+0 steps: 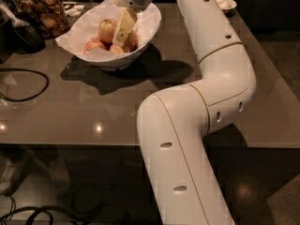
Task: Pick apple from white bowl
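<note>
The apple [107, 29], lying uppermost among smaller apples [93, 45] in the white bowl [140, 49] near the tabletop's [84, 107] far edge, is flanked on its right by the lowered gripper [121, 34], whose opening cannot be told but which holds nothing; centred closure before lifting is advised.

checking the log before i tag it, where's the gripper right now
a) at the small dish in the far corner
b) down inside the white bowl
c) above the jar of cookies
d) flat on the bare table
b: the gripper reaches down into the white bowl, right beside the apple.
</note>
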Motion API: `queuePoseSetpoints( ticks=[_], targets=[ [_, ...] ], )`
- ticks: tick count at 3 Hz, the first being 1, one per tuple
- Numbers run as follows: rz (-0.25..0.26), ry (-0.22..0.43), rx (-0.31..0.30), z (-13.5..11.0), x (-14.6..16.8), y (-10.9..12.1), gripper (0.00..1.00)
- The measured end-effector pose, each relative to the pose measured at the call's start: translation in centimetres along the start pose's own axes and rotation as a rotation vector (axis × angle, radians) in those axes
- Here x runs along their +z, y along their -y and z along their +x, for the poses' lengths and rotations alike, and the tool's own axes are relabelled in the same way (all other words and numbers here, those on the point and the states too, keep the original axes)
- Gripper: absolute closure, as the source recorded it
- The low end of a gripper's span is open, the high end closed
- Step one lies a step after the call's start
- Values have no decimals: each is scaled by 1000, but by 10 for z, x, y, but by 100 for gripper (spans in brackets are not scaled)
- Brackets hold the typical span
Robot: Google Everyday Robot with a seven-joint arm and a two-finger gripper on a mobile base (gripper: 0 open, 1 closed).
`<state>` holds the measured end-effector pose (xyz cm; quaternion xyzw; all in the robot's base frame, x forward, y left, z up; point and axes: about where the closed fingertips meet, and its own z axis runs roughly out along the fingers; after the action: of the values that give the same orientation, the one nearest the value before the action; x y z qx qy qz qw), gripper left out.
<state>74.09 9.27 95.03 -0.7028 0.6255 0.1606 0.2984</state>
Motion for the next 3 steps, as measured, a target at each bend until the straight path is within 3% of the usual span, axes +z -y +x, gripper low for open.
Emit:
queuePoseSetpoints(
  ticks=[1,3],
  targets=[
    [1,-1,0,0,0,0,0],
    [8,46,58,8,20,11,0]
  ],
)
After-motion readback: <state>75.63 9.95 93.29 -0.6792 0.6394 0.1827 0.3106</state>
